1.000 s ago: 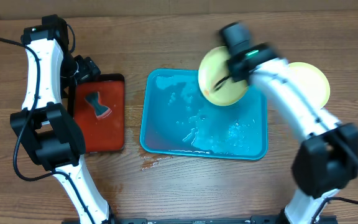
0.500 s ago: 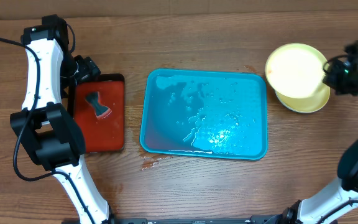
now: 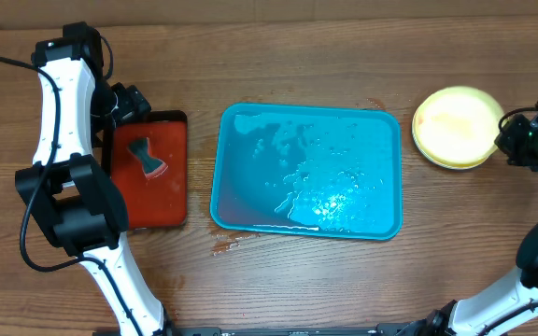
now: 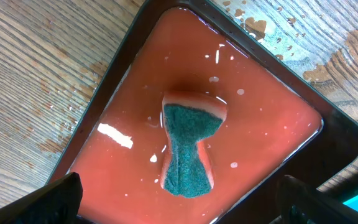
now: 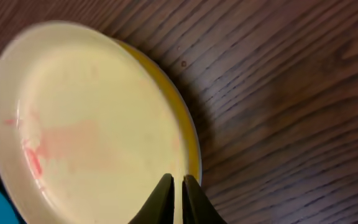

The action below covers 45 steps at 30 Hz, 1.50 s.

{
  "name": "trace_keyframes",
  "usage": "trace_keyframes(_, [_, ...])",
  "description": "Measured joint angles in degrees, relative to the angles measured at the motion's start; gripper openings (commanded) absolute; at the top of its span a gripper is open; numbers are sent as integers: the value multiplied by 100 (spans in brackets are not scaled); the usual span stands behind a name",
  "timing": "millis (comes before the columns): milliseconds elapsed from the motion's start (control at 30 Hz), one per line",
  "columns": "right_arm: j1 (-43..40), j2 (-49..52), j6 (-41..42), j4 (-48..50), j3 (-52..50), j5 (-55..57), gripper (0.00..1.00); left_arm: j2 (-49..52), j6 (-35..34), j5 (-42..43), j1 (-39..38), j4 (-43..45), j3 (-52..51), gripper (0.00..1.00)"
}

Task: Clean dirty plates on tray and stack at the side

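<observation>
Right end effector [image 5: 178, 198] is pinched almost closed on the rim of the top plate [image 5: 92, 124], which lies on a yellow-green plate [image 5: 190, 140] directly beneath it on the worktop [image 5: 291, 93]. Faint red smears show on the top plate. Stacking looks nearly done; next comes letting go and lifting clear without dragging the pile. Just to its left, the blue tray [image 3: 250, 187] holds only water. Left end effector [image 4: 182, 205] hangs spread wide over the sponge [image 4: 188, 143] in the red tray [image 4: 272, 143]. No writing is legible.

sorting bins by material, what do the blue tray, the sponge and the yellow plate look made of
Blue tray: likely moulded plastic, glossy; wet glare, rounded corners.
Sponge: soft foam, it seems, under a rough teal scouring face, matt.
Yellow plate: probably plastic, smooth satin, thin rim; faint red smear.
</observation>
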Motion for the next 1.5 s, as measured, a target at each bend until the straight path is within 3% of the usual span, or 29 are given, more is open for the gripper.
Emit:
trace_keyframes(33, [0, 0, 9, 2, 0, -2, 13, 0, 0, 0, 0, 0, 0, 100])
trace_keyframes(67, [0, 0, 11, -2, 0, -7, 34, 0, 0, -2, 0, 0, 0, 100])
trace_keyframes(167, [2, 0, 33, -96, 0, -9, 39, 0, 0, 0, 0, 0, 0, 100])
trace_keyframes(233, [0, 0, 24, -186, 0, -17, 59, 0, 0, 0, 0, 0, 0, 100])
trace_keyframes(267, [0, 0, 20, -289, 0, -28, 100, 0, 0, 0, 0, 0, 0, 100])
trace_keyframes(500, [7, -199, 15, -1034, 0, -302, 100, 0, 0, 0, 0, 0, 0, 100])
trace_keyframes(733, [166, -1729, 24, -1786, -15, -402, 100, 0, 0, -2, 0, 0, 0, 100])
trace_keyframes(933, [1060, -3510, 22, -1821, -446, -455, 100, 0, 0, 0, 0, 2, 0, 100])
trace_keyframes(1100, [2131, -4391, 26, -2055, -1058, -551, 100, 0, 0, 0, 0, 0, 0, 100])
trace_keyframes(1267, [2962, -4607, 26, -2371, -1259, -638, 100, 0, 0, 0, 0, 0, 0, 100])
trace_keyframes(1500, [3163, -4524, 26, -2400, -1259, -632, 100, 0, 0, 0, 0, 0, 0, 100])
